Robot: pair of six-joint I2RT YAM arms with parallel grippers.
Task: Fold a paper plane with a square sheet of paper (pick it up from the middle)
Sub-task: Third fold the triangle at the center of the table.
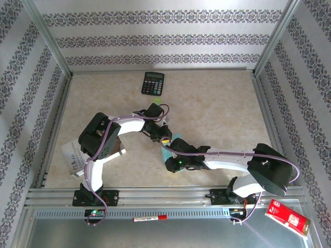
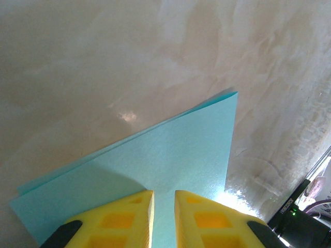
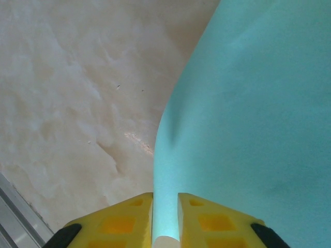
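Item: sheet of paper (image 2: 176,155), light cyan, lying near the middle of the table (image 1: 217,113), on the near side of the calculator (image 1: 153,83) and apart from it, mostly hidden from above where the two arms meet; the left wrist view shows it folded double, two layers visible along the far edge, one sharp corner pointing away, and flat on the beige marbled top; the right wrist view shows another part of it lifted off the table and bowed in a soft curve. Left gripper (image 2: 164,197): yellow fingers (image 2: 124,217) almost together with only a narrow gap, cyan paper visible in that gap and beneath both tips; whether they pinch the sheet or merely rest on it cannot be told. Right gripper (image 3: 165,199): yellow fingers still closing on the sheet, its edge running straight up between them. Left arm (image 1: 129,124): white with black joints, reaching from its base toward the table centre. Right arm (image 1: 227,157): stretched leftward to meet it. Other contents: grey-white printed booklet (image 1: 72,155) at the left edge of the table beside the left arm; red box (image 1: 287,217) lying off the table at the near right corner; red and white pen (image 1: 150,218) on the front rail between the two bases; patterned walls (image 1: 155,41) on three sides
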